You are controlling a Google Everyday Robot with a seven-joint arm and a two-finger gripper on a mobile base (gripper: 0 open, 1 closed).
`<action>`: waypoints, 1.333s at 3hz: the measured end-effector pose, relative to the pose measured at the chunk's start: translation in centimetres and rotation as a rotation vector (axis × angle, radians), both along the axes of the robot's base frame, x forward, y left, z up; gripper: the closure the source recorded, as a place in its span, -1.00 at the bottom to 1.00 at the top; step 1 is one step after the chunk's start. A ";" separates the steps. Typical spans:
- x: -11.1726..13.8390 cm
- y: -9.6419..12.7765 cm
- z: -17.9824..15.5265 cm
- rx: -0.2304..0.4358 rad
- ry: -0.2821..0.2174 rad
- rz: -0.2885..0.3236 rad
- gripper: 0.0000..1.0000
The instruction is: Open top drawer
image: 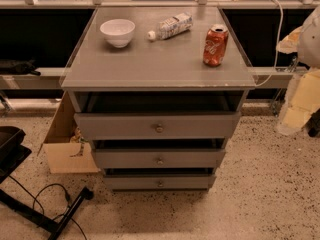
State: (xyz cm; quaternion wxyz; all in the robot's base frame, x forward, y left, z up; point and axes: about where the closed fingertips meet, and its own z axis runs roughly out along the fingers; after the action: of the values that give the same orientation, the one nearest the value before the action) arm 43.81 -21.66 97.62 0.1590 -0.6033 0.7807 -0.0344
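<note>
The top drawer (120,126) is the widest of three grey drawer fronts in a grey cabinet (150,64). It has a small round metal knob (159,128) at its centre. Its front stands out from the cabinet body, with a dark gap between it and the cabinet top. Two narrower drawers (125,159) (130,182) sit below it, each with a similar knob. The gripper shows in the camera view. It is the pale, bulky form (307,74) at the right edge; it stands apart from the drawers.
On the cabinet top are a white bowl (117,32), a plastic bottle (170,26) lying on its side and a red soda can (215,45). A cardboard box (62,149) stands at the cabinet's left. A black stand and cables (50,209) lie on the speckled floor at lower left.
</note>
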 end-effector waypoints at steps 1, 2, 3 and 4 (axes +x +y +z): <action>0.0 0.2 -0.1 0.002 -0.009 0.002 -1.00; 0.2 1.0 -3.1 0.021 -0.004 0.031 -1.00; 1.4 2.4 -8.9 0.040 0.003 0.057 -1.00; 3.8 4.3 -14.6 0.054 0.005 0.095 -1.00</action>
State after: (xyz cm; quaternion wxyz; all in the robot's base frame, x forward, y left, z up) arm 47.62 -17.34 82.98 0.1748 -0.6351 0.7523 -0.0043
